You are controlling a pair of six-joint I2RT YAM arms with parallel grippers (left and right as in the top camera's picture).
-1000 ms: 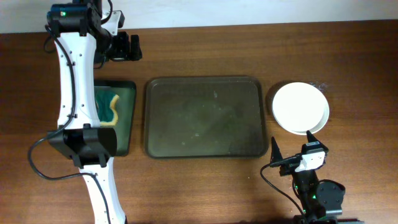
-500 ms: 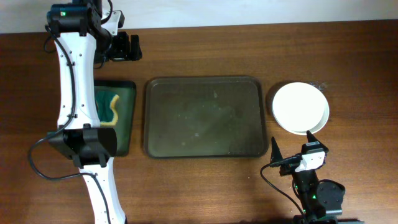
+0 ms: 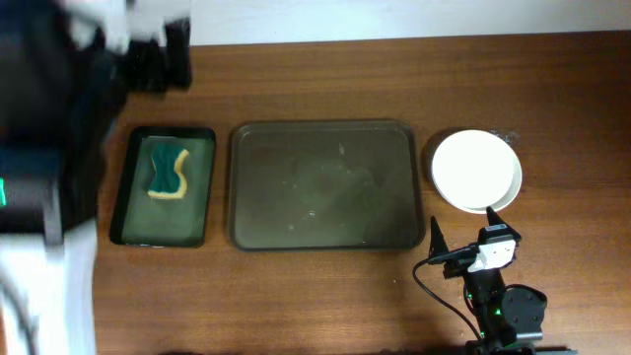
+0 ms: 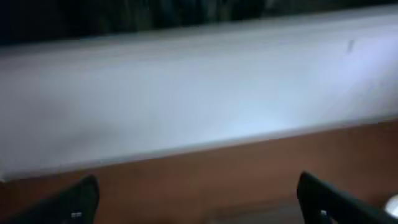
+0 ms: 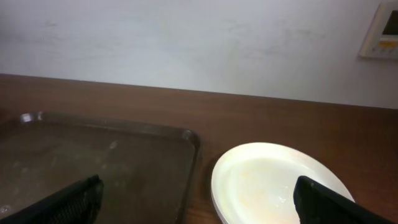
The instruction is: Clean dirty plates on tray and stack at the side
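1. Overhead view: the tray (image 3: 325, 187) is bare, w/ no plate on it. The plates (image 3: 476, 170) sit stacked just right of the tray, by its far right corner, on the table (image 3: 325, 296). Judging from that, cleaning + stacking looks done or nearly so. How many plates are in the stack can't be read.
2. Step in hand (my guess): park both arms & leave the stack alone. To do it well, lift clear first and swing wide of the stack. It isn't square: a lower plate's edge peeks out on the side away from the tray, so a brush on the rim could slide it.
3. The left gripper (image 4: 199, 190) has its fingers apart w/ nothing btwn them. Its wrist view is blurred and shows only wall + a strip of table. Overhead, the left arm is a smear well left of the tray, so its pose can't be told.
4. The right gripper (image 5: 198, 190) has its fingers wide apart & empty. It hovers well above the table by the tray's near right corner, facing the stack.
5. The plates are round, shallow, smooth and glossy white, prob. hard and slippery. The top one has a faint warm tint at centre; residue or light, can't tell. If it's residue, it needs one more wipe.
6. The tray is dark olive-brown and rectangular w/ rounded corners and a low raised rim. It's matte w/ pale streaks.
7. The sponge (image 3: 168, 170) is yellow + green, wavy-edged and soft-looking. It lies in the small black tray (image 3: 177, 222) just left of the tray.
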